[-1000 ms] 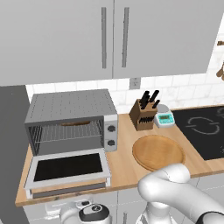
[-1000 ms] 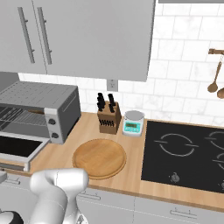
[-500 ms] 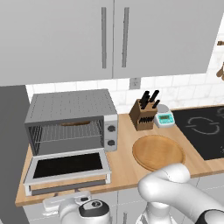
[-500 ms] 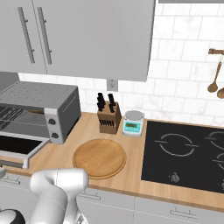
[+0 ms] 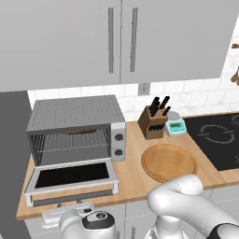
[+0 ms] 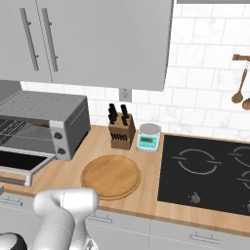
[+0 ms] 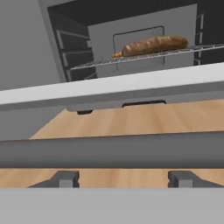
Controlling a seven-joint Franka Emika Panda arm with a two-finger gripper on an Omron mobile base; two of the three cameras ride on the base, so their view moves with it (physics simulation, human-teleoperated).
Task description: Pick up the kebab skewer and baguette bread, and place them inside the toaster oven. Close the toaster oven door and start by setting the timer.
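Left base view: I have the toaster oven [image 5: 77,128] at the left end of the wooden table [image 5: 135,179], mouth facing me. The toaster oven door [image 5: 71,176] is open toward me, tilted a little up from flat, glass up, with the bar handle [image 5: 70,197] along its near edge. On the rack inside I see a brown strip, the baguette bread [image 5: 80,132], long axis running side to side across the oven. The hand sits low in front of the door, just under the table edge; I can't see the jaws from here. A round wooden board [image 5: 169,162] lies right of the oven, with a knife block [image 5: 154,122] and a small scale [image 5: 175,126] behind it near the wall and a black cooktop [image 5: 215,138] at far right.

Right base view: oven [image 6: 46,124] at the left edge, door [image 6: 22,163] open, board [image 6: 111,176] in the middle of the table, knife block [image 6: 121,132] and scale [image 6: 148,137] behind it, cooktop [image 6: 207,173] to the right.

Hand view: I'm looking up from below the door. The bar handle [image 7: 112,149] crosses the frame just above the two dark fingertips [image 7: 65,178], which stand apart on either side; I can't tell whether the jaws are touching or gripping the bar. Above it the door [image 7: 109,89] edge, then the rack with the baguette [image 7: 151,45] lying lengthwise left to right, right end slightly higher in this tilted view. I can't make out the kebab skewer for sure.
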